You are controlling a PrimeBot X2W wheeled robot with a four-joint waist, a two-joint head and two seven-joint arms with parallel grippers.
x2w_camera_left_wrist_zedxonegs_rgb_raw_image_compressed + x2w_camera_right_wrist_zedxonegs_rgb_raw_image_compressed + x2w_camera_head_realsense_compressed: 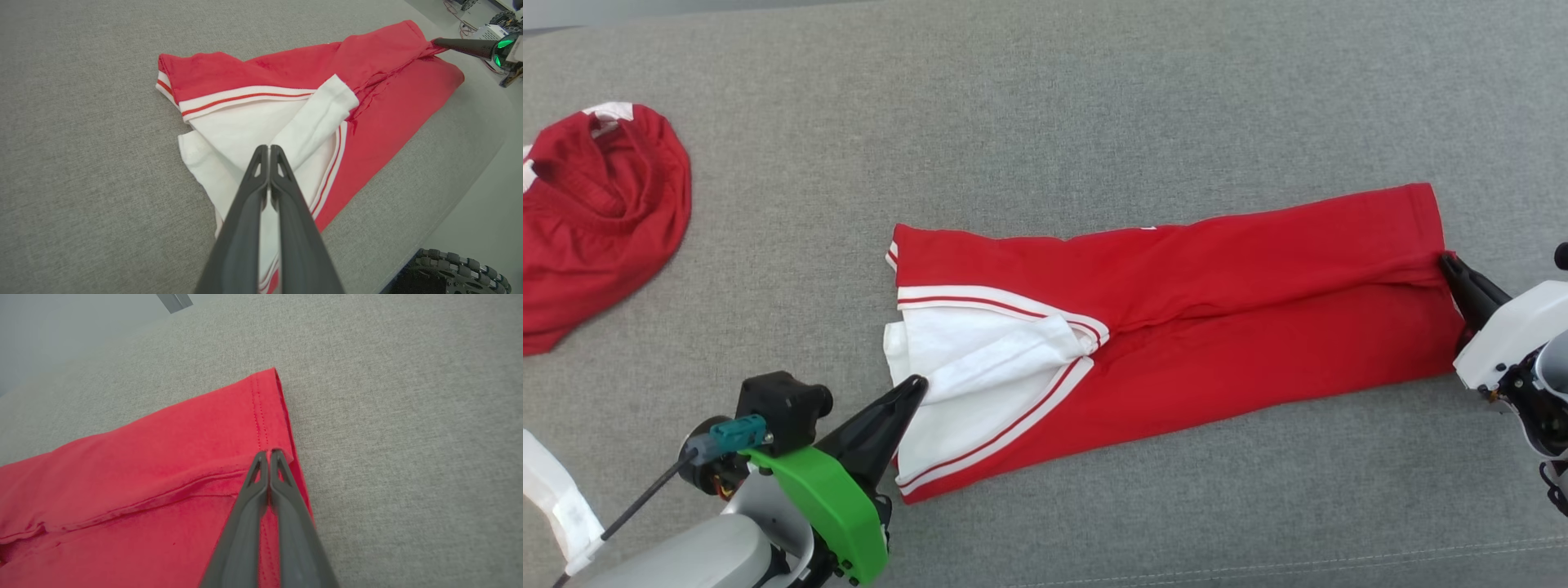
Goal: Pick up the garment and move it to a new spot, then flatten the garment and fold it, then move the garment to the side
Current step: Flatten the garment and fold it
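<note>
The garment (1217,327) is a red shirt with white, red-striped sleeves, folded into a long band across the grey cushion (1045,106). My left gripper (920,382) is shut, its tips pinching the white sleeve (314,118) at the band's left end. In the left wrist view the left gripper (269,148) meets a fold of that sleeve. My right gripper (1445,260) is shut on the red hem at the band's right end. The right wrist view shows the right gripper (269,451) nipping the stitched hem (261,412), with creases running from it.
A second red garment (605,212) lies crumpled at the far left of the cushion. The cushion's rounded edge (470,171) drops to the floor, where a tracked wheel (457,269) sits. Bare grey fabric surrounds the shirt.
</note>
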